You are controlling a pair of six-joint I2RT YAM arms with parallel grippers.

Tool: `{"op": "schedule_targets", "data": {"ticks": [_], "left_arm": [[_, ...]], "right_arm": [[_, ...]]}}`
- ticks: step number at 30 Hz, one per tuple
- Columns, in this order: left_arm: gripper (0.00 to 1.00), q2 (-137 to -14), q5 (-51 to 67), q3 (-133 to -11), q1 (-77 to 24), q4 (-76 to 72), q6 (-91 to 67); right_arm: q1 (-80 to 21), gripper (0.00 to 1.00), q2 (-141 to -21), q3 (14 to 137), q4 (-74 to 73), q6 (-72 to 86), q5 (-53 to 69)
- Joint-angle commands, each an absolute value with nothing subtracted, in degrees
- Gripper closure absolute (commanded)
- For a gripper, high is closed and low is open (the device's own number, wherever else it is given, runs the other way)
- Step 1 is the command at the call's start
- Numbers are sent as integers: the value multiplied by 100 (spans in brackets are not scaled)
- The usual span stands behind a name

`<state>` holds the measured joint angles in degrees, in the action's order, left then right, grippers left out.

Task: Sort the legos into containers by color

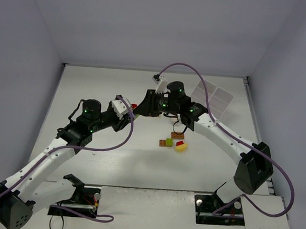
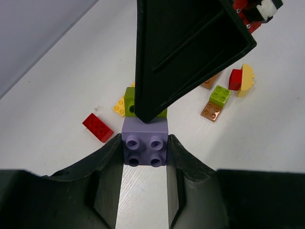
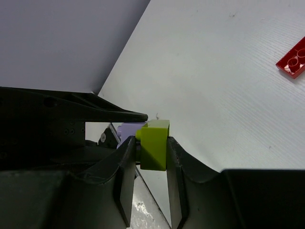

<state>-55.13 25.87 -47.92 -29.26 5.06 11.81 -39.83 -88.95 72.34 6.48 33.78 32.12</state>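
My two grippers meet above the table's middle. My left gripper [image 1: 130,112] [image 2: 145,139] is shut on a lavender brick [image 2: 145,145]. My right gripper [image 1: 144,107] [image 3: 151,141] is shut on a lime green brick [image 3: 155,143], which also shows in the left wrist view [image 2: 129,99]. The two bricks are joined, lavender [image 3: 125,130] against green. The white six-compartment tray [image 1: 213,97] lies at the back right, behind my right arm. A brown-and-green pair [image 1: 166,142], a red-and-yellow pair [image 1: 181,145] and a brown brick [image 1: 178,135] lie on the table.
A red brick [image 2: 97,127] and a yellow brick [image 2: 118,106] lie on the table under the grippers; the red one also shows in the right wrist view [image 3: 292,59]. Grey walls enclose the table on three sides.
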Motion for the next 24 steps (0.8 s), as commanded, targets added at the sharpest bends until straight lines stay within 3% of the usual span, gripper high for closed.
{"op": "schedule_targets", "data": {"ticks": [1,16,24], "left_arm": [[99,-5256,2523,-4843,-2971,-509,1073],[99,-5107,2558,-4694,-2953,-686,923],[100,-5019,2215,-4518,-2944,-563,730]], "right_arm": [[-3981,100,-8868,7225,765,2919,2910],[-3630,100,-8763,7022,150,2189,1794],[-2902,100,-8490,7277,-132,143,624]]}}
